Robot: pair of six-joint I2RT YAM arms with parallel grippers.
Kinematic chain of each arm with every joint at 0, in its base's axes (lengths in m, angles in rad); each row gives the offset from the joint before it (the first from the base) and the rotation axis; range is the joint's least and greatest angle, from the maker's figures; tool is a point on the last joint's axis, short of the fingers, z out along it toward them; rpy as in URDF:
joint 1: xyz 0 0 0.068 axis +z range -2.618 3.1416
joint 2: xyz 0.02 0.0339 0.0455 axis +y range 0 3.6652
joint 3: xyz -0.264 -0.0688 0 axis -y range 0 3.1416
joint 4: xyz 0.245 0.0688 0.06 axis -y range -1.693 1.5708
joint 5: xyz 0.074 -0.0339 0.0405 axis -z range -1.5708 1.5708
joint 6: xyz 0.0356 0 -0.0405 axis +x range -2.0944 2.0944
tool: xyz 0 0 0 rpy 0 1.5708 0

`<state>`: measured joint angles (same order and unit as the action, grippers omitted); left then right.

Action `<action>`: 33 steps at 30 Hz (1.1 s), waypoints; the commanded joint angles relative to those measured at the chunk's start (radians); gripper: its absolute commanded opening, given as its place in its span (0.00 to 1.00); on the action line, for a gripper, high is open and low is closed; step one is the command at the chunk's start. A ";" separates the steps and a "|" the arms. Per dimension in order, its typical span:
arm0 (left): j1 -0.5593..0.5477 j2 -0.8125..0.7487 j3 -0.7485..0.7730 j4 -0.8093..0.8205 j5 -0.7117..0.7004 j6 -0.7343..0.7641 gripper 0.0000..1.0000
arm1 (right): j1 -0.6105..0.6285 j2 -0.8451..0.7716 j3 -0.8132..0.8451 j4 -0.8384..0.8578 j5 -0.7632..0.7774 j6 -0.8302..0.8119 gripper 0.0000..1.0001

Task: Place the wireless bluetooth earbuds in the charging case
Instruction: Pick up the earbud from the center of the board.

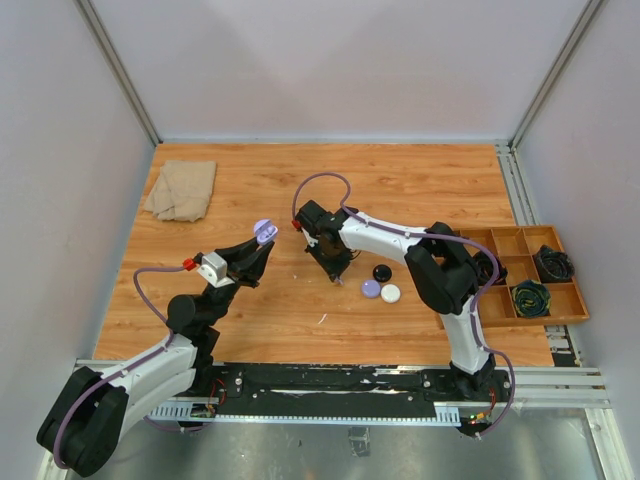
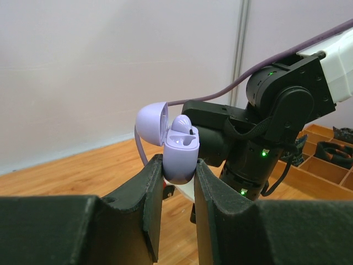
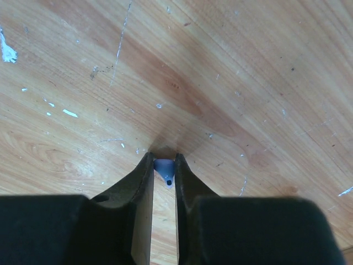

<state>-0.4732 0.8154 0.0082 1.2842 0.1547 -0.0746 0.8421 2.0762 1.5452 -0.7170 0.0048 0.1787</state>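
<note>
My left gripper is shut on a pale purple charging case and holds it upright above the table, lid hinged open. One pale purple earbud sits in the case. From above, the case shows at the tips of the left gripper. My right gripper points down at the wood, its jaws pinched on a second pale purple earbud right at the table surface. In the top view the right gripper is just right of the raised case.
Three small round cases lie right of the right gripper: black, purple, white. A folded tan cloth lies at the back left. A compartmented tray holding cables stands at the right edge.
</note>
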 commanded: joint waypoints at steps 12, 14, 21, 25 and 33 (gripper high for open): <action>0.005 -0.007 -0.053 0.015 0.015 0.011 0.00 | 0.014 -0.195 -0.085 0.063 0.050 -0.013 0.02; 0.005 -0.008 -0.053 0.017 0.018 0.013 0.00 | 0.015 -0.255 -0.111 0.096 0.047 -0.014 0.02; 0.005 -0.008 -0.062 0.038 0.038 0.021 0.00 | 0.044 -0.456 -0.169 0.200 0.078 -0.023 0.03; 0.005 -0.008 -0.063 0.041 0.054 0.030 0.00 | 0.067 -0.578 -0.201 0.280 0.090 -0.028 0.03; 0.005 -0.004 -0.073 0.077 0.123 0.056 0.00 | 0.119 -0.767 -0.295 0.547 0.038 -0.042 0.04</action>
<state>-0.4732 0.8162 0.0082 1.2922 0.2268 -0.0498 0.9272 1.3849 1.3037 -0.3660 0.0628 0.1535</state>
